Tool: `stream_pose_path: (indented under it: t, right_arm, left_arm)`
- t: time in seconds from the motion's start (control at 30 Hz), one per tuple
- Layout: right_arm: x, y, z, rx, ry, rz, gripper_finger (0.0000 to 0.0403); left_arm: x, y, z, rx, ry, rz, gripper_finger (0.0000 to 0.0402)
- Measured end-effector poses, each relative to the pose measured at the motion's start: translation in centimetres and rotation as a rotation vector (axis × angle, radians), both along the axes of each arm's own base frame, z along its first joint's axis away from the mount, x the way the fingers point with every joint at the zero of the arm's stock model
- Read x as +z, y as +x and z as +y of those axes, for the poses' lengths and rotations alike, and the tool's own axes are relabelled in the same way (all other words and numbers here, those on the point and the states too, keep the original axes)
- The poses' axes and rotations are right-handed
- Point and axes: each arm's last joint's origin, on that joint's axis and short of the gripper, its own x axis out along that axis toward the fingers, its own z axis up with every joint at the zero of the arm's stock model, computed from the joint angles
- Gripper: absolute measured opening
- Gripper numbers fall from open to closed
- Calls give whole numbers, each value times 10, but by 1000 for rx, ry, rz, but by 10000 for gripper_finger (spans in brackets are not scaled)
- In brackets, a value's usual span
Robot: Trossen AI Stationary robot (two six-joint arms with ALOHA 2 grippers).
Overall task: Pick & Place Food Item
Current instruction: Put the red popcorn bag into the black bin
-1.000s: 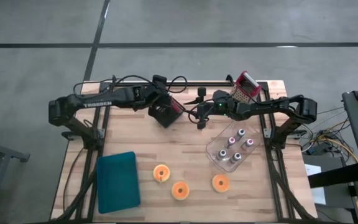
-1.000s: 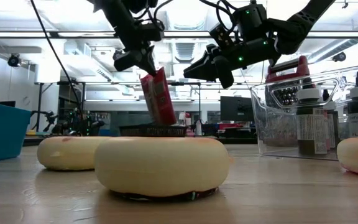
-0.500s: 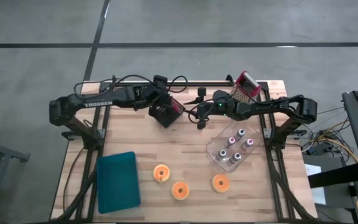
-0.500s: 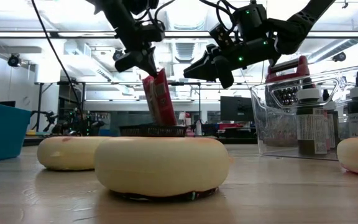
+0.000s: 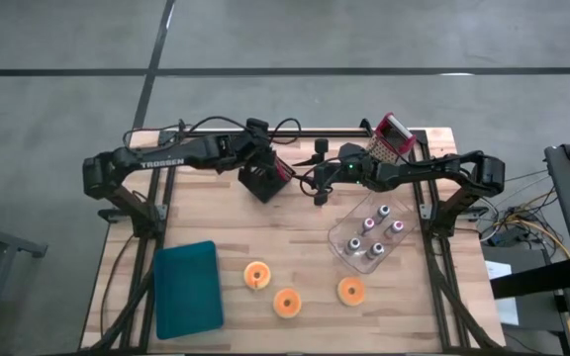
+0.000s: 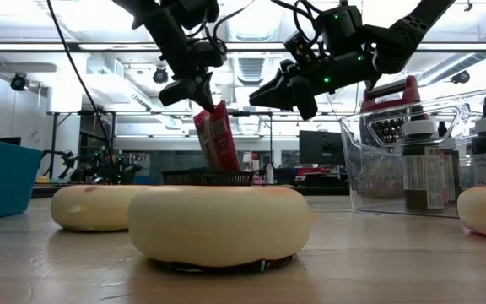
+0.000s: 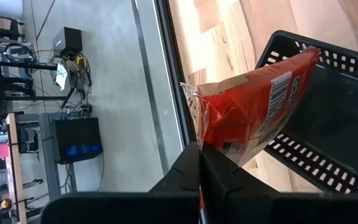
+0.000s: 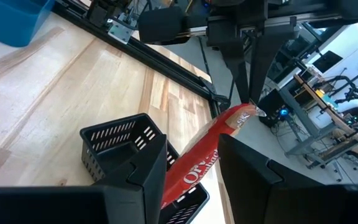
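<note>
While the left gripper (image 6: pixel 199 87) pinches the red snack packet (image 6: pixel 216 138) by its top seal, the packet hangs tilted, lower end seemingly inside the black basket (image 5: pixel 261 184); right gripper (image 6: pixel 281 93), half-open and empty, waits nearby.

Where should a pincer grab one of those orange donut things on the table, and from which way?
Come straight down from above. Each orange donut lies flat on the wooden table with clear space around it, apart from the teal tray. I would pinch across its round rim, since its sides are low and rounded. One finger in the middle hole might also work.
</note>
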Motion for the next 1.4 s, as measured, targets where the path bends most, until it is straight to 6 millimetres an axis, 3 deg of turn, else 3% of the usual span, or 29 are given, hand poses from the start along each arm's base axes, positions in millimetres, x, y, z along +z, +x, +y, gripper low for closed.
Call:
stream_pose_path:
  t: [0.37, 0.73, 1.4]
  right_arm:
    - [0, 0, 0, 0, 2, 0, 139]
    - [0, 0, 0, 0, 2, 0, 139]
    - [0, 0, 0, 0, 0, 0, 139]
  left_arm:
    - [-2, -2, 4, 12, -50, -27, 0]
    - [-21, -7, 8, 30, -62, -21, 0]
    - [-25, -10, 4, 111, -131, -43, 0]
